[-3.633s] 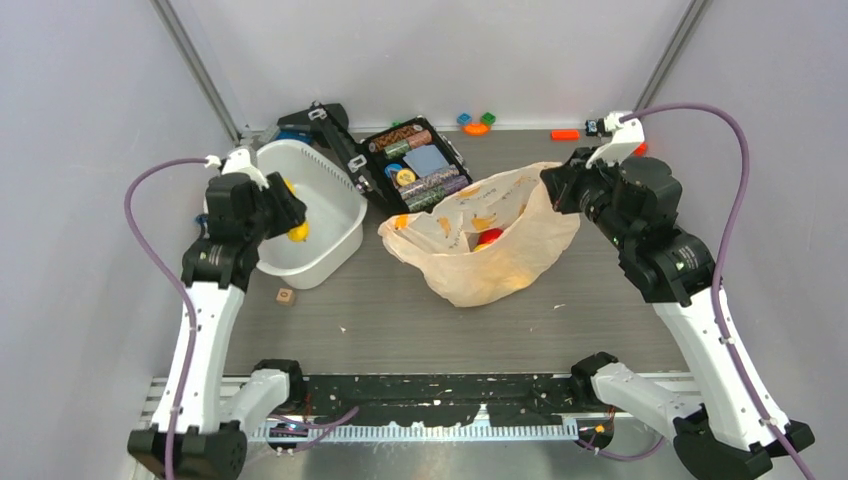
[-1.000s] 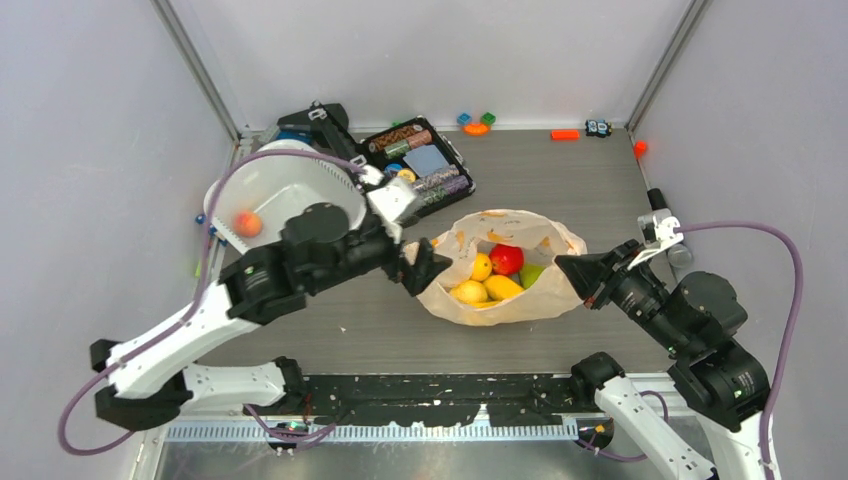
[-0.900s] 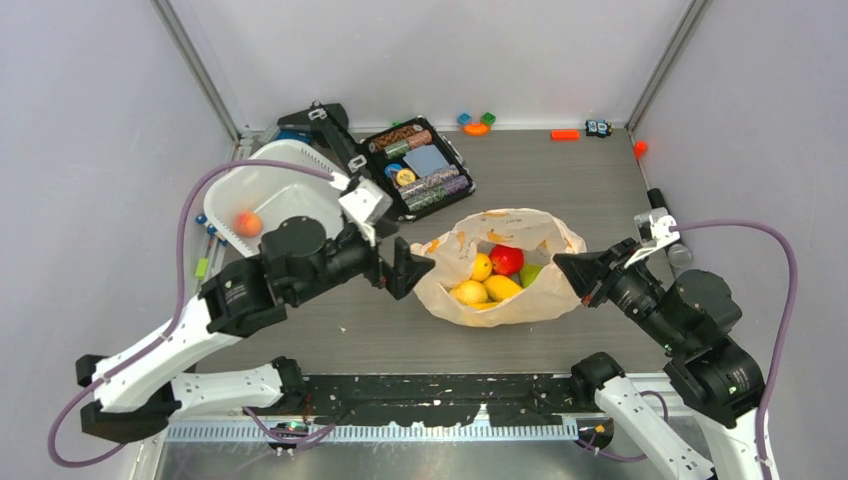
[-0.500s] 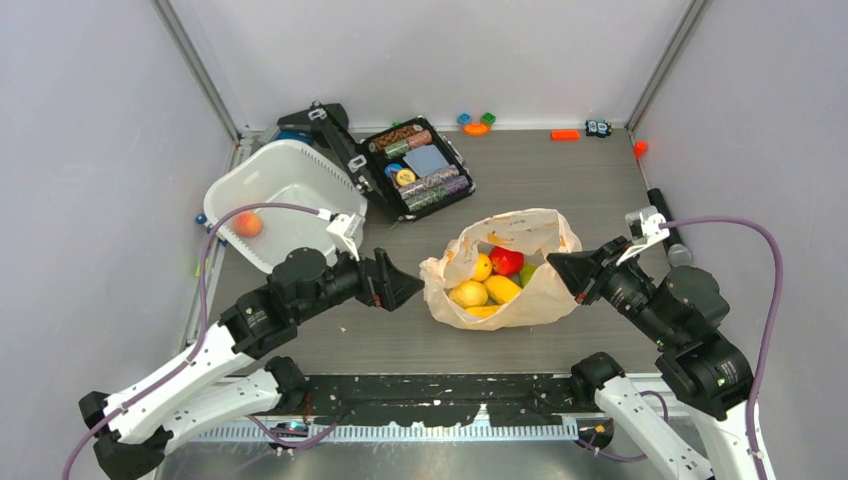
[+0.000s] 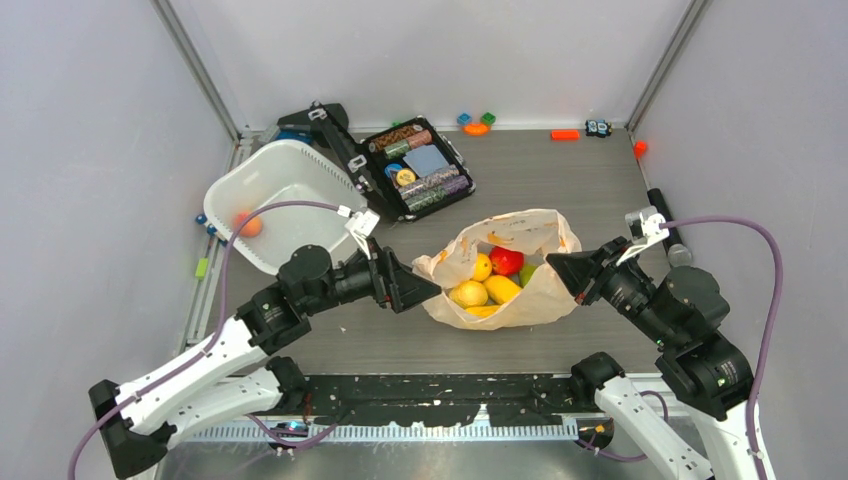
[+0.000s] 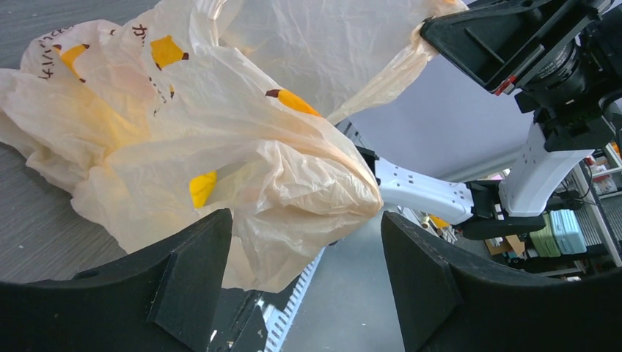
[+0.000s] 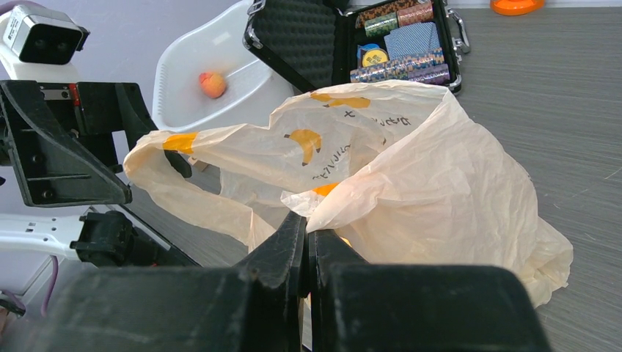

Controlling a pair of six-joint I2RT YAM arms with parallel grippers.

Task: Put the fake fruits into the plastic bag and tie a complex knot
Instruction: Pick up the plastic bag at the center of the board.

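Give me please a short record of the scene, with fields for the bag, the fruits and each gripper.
bag: plastic bag, mouth open
in bag: yellow fruits, red apple, green pear
outside bag: small orange fruit, in white tub
left gripper: open, bag's left edge between its fingers
right gripper: shut on bag's right edge

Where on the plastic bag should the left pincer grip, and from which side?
Probably the crumpled left rim fold of the plastic bag, approached sideways from the left. The fold juts toward the gap of the open left pincer, while the right pincer pinches the opposite rim.
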